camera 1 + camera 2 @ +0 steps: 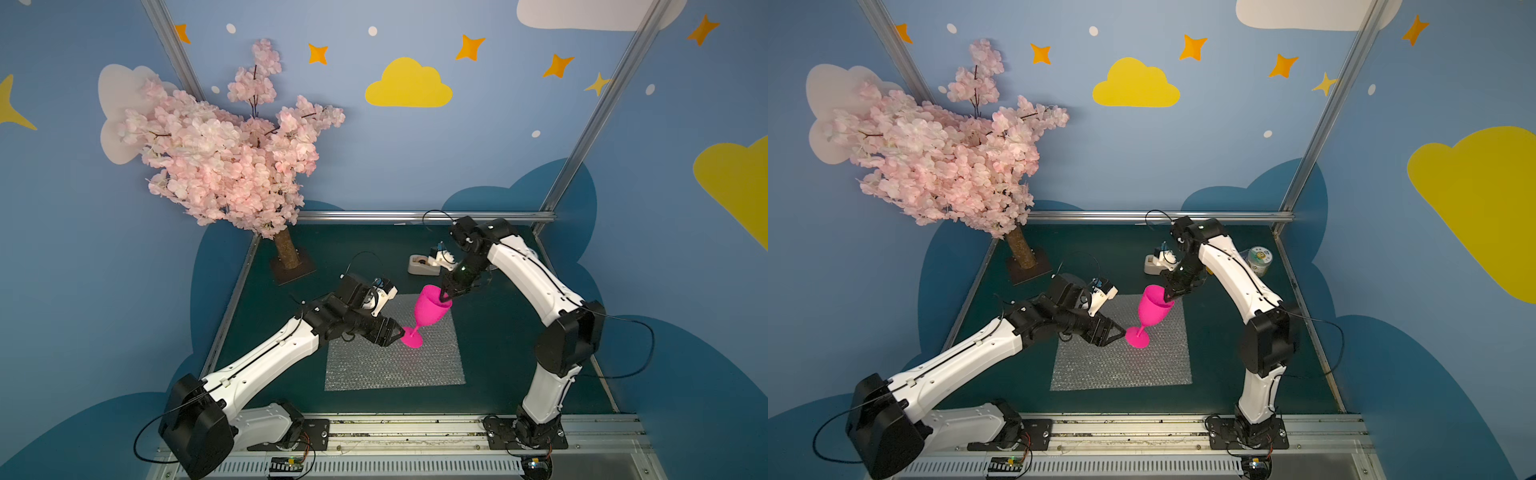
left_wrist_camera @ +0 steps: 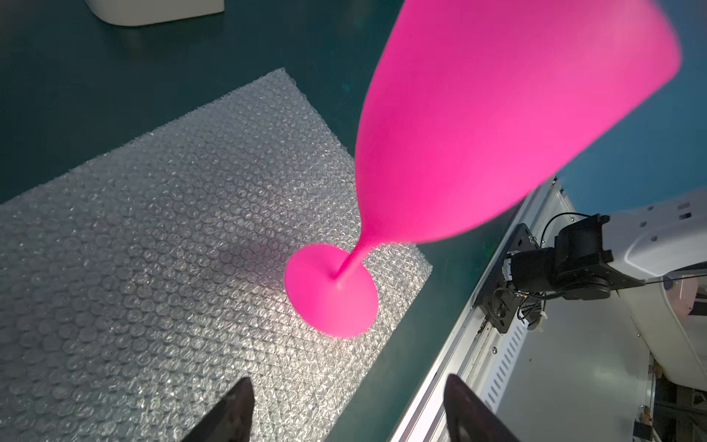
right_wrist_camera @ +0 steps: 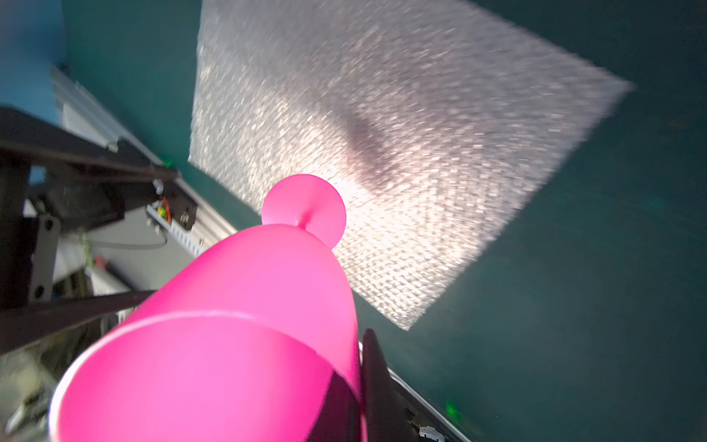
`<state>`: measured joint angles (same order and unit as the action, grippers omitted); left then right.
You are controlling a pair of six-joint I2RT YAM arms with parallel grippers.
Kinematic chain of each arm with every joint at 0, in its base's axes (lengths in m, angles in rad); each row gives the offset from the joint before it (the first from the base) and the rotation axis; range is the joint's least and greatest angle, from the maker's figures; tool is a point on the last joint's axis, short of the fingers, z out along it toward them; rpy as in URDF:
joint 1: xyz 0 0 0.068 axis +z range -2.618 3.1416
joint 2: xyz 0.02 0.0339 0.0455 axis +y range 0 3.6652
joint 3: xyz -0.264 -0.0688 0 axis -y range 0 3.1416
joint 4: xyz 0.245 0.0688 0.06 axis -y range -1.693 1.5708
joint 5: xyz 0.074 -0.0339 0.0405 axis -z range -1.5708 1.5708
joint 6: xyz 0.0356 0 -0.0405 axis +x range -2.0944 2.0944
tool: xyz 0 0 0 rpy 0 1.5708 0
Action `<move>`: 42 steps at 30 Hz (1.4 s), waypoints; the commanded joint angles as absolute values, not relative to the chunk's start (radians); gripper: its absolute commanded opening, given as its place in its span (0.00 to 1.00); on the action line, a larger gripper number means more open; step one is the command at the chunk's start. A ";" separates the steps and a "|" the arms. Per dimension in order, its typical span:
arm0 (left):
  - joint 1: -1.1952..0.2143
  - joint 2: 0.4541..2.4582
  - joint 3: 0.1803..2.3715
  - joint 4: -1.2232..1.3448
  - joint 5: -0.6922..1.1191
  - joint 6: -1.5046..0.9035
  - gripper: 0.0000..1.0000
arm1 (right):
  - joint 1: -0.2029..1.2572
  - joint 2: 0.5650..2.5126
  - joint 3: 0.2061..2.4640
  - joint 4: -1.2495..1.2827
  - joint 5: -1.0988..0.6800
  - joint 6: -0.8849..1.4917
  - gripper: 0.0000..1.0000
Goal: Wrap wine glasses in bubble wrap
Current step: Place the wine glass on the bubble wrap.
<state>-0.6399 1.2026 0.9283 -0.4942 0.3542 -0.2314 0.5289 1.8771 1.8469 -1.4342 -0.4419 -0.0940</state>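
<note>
The hot-pink plastic goblet [image 1: 432,309] hangs tilted over the bubble wrap sheet [image 1: 395,365]. Its bowl leans toward the sheet's far edge and its foot [image 2: 331,294] is low over the sheet's middle (whether the foot touches the bubbles or hovers just above them I cannot tell). The right gripper [image 1: 445,297] is clamped on the rim [image 3: 214,317], with one finger [image 3: 377,379] outside the bowl wall and the other inside it. The left gripper [image 1: 397,332] waits beside and above the foot, well above the sheet's left half. Its jaws are apart and hold nothing.

The goblet looks light, stiff and smooth, so I judge it unlikely to crack, but it could easily pivot or slip in a pinch on its thin wall. The rim grip suits carrying. For laying it down, the stem or the foot's edge looks like the steadier place for the left gripper to take hold.

The sheet is soft, floppy and nearly weightless. It lies flat and square on the green mat, and it is best pinched at a corner or edge, since it will likely slide if pushed.

Beyond the sheet's far edge sits the beige tape dispenser [image 1: 422,264]. A small labelled tub [image 1: 1258,259] stands well beyond the sheet's far right corner.
</note>
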 commanded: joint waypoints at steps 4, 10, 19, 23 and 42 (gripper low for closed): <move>-0.522 1.077 0.874 -0.579 0.256 -0.298 0.79 | 0.644 2.007 1.858 -1.506 -0.664 -0.263 0.06; -0.409 1.104 0.885 -0.675 0.149 -0.350 0.79 | 0.686 2.208 1.999 -1.591 -0.669 -0.363 0.11; -0.419 1.193 0.940 -0.695 0.192 -0.344 0.77 | 0.676 2.384 2.204 -1.562 -0.533 -0.259 0.37; -0.491 1.198 0.946 -0.700 0.186 -0.355 0.77 | 0.620 2.369 2.286 -1.464 -0.487 -0.129 0.71; -0.735 1.373 0.959 -0.716 0.047 -0.696 0.69 | 0.525 1.733 1.509 -0.866 -0.545 0.379 0.50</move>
<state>-0.7174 1.3666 0.9516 -0.6827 0.0990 -0.5938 0.5083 1.8114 1.6897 -1.0805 -0.5053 0.2001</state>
